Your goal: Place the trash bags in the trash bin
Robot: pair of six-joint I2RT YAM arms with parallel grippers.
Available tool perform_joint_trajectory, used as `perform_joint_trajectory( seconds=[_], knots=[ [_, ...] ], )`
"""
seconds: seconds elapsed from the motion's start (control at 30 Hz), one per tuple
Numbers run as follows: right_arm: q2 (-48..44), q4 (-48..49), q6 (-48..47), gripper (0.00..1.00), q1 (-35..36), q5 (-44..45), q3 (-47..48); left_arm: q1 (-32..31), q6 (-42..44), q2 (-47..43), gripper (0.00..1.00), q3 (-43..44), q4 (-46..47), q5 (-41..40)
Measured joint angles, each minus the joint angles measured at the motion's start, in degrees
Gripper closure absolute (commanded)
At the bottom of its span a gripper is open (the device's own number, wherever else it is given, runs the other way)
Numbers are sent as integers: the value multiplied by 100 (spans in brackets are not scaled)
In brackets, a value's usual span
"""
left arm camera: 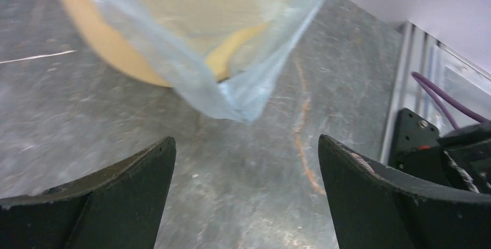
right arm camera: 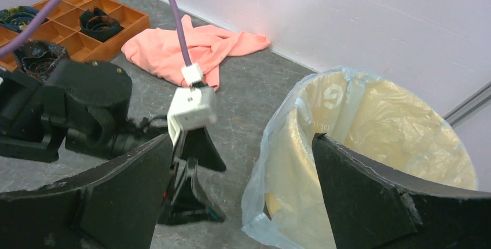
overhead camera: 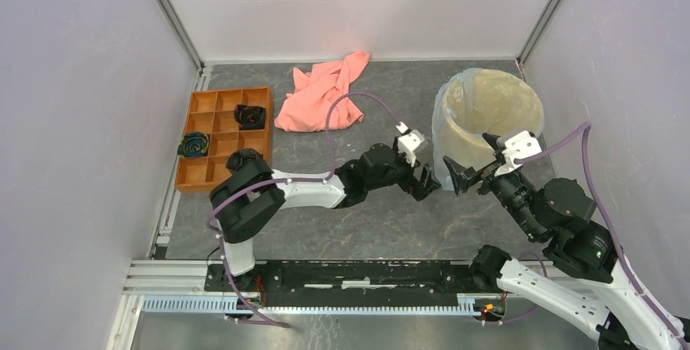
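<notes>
The cream trash bin stands at the back right. The translucent bluish trash bag lines it, and its film hangs over the rim and down the left outer wall. My left gripper is open and empty, low over the table just left of the bin's base. In the left wrist view a loose bag corner hangs ahead of it over the bin. My right gripper is open and empty in front of the bin. In the right wrist view it faces the bag on the bin.
A salmon-pink cloth lies crumpled at the back middle. An orange compartmented tray with dark coiled items sits at the left. White walls with metal posts enclose the table. The two grippers are close together beside the bin.
</notes>
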Motion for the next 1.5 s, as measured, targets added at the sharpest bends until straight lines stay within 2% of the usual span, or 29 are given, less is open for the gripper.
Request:
perform_joint_trajectory(
  seconds=[0.1, 0.2, 0.4, 0.5, 0.63, 0.8, 0.87, 0.97, 1.07, 1.23, 1.37, 1.5],
  knots=[
    [-59, 2, -13, 2, 0, -2, 0, 238, -4, -195, 4, -118, 0, -247],
    [-109, -2, -11, 2, 0, 0, 0, 411, -4, -28, 5, 216, -94, -393],
    [-219, -90, 57, 2, 0, 39, 0, 507, -4, 1215, 9, 1991, -260, -426],
    [-317, -157, 133, 2, 0, 109, 2, 479, -28, 1952, 8, 3036, -251, -337],
    [-409, -190, 234, 2, 0, 157, 28, 376, -210, 2645, 6, 3971, -273, -221],
    [-409, -378, 330, 2, 0, 229, 192, 223, -428, 2625, 5, 3866, -463, -365],
    [-389, -450, 356, 2, 0, 269, 297, 192, -428, 2166, 3, 3139, -605, -494],
    [-339, -479, 369, 2, 0, 352, 444, 208, -444, 999, 0, 1674, -1003, -741],
    [-214, -490, 323, 2, 0, 514, 584, 267, -597, -564, 0, 680, -2020, -1001],
    [168, -531, 210, 2, 0, 846, 955, 313, -931, -3021, 0, 551, -3751, -1399],
    [385, -535, 151, 2, 0, 1047, 1185, 304, -1064, -4900, 0, 859, -4929, -1971],
    [619, -546, 181, 2, 0, 1156, 1486, 306, -1067, -6109, 0, 1287, -5685, -2592]
  ],
)
